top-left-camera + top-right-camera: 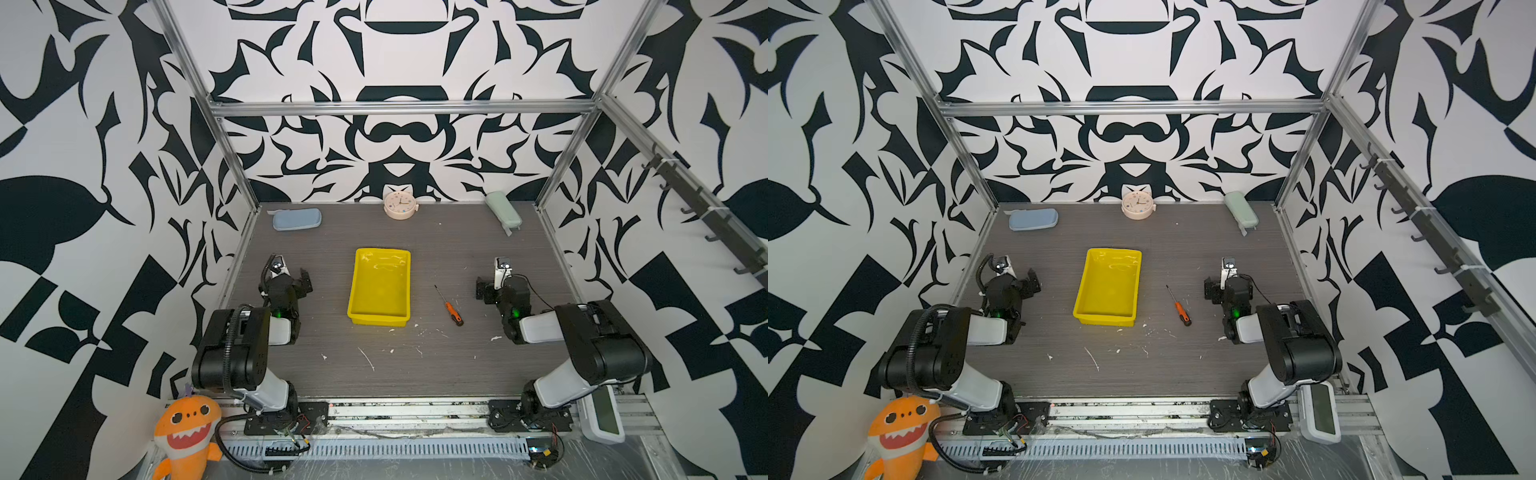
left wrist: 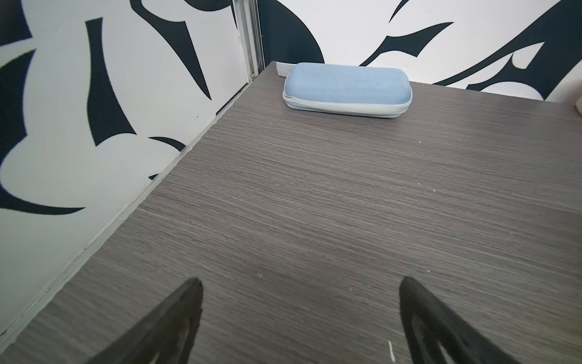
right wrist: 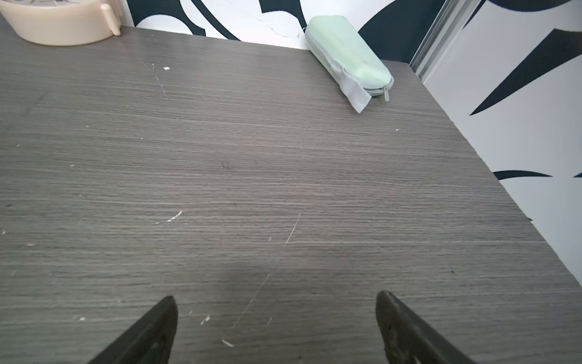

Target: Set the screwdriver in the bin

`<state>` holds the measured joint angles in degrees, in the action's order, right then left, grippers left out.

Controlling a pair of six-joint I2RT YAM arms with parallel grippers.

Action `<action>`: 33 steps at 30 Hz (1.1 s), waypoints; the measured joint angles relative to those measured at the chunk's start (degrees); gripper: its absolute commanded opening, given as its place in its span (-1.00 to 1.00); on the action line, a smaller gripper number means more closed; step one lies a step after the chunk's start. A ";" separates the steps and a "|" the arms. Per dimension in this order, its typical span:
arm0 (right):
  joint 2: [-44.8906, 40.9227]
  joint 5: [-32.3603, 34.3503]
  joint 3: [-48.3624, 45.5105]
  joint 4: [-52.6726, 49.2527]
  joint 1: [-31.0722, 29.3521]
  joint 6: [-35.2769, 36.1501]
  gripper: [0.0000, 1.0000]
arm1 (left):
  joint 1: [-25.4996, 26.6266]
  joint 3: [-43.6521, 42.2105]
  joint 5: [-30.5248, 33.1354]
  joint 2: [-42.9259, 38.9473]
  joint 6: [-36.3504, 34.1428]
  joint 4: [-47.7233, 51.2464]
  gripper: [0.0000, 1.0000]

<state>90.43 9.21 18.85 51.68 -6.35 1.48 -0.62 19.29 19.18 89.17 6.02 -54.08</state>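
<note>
— Orange plastic handle, black end cap, thin dark metal shaft: our small slim screwdriver (image 1: 449, 307) lies flat on the grey wood-grain table (image 1: 415, 374). It sits just right of the shallow bright yellow plastic bin (image 1: 380, 291), not touching it, with the cap level with the bin's near wall.
— How do we expect it to handle?
— Light and stiff, we judge. The shaft looks too thin and probably slippery, so we would close across the orange handle near its middle, where it should not tip.
— And the claws?
— Our right claw (image 3: 276, 295) is spread wide and empty, further right of the bin than the screwdriver. Our left claw (image 2: 300, 280) is also spread and empty, on the bin's other side.
— What can't we make out?
— Neither wrist view shows the screwdriver or the bin. We see only bare table, the blue-grey zipped pouch (image 2: 346, 88), the pale green pouch (image 3: 349, 60) and a cut-off edge of the cream round clock (image 3: 56, 22), all beyond the bin. The tip's type is too small to tell.
</note>
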 measured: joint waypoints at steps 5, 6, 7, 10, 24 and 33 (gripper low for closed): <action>0.00 0.00 0.00 0.00 0.00 0.00 1.00 | 0.00 0.00 0.02 0.00 0.00 -0.02 0.99; 0.00 0.00 0.00 0.00 0.00 0.02 1.00 | 0.00 0.00 0.02 0.00 0.00 0.00 1.00; 0.00 0.00 0.00 0.00 0.00 0.02 1.00 | 0.00 0.00 0.02 0.00 0.00 -0.02 0.99; 0.00 -0.02 0.00 -0.02 0.00 0.02 1.00 | 0.00 0.00 0.00 0.00 0.00 -0.02 0.99; 0.00 -0.02 0.00 -0.02 0.00 0.02 1.00 | 0.00 0.00 0.00 0.00 0.00 0.00 1.00; 0.00 -0.02 0.00 -0.02 0.00 0.02 1.00 | 0.00 0.00 0.00 0.00 0.00 0.00 0.99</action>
<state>90.43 9.19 18.85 51.66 -6.35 1.50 -0.62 19.29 19.18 89.17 6.02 -54.08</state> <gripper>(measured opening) 0.998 0.997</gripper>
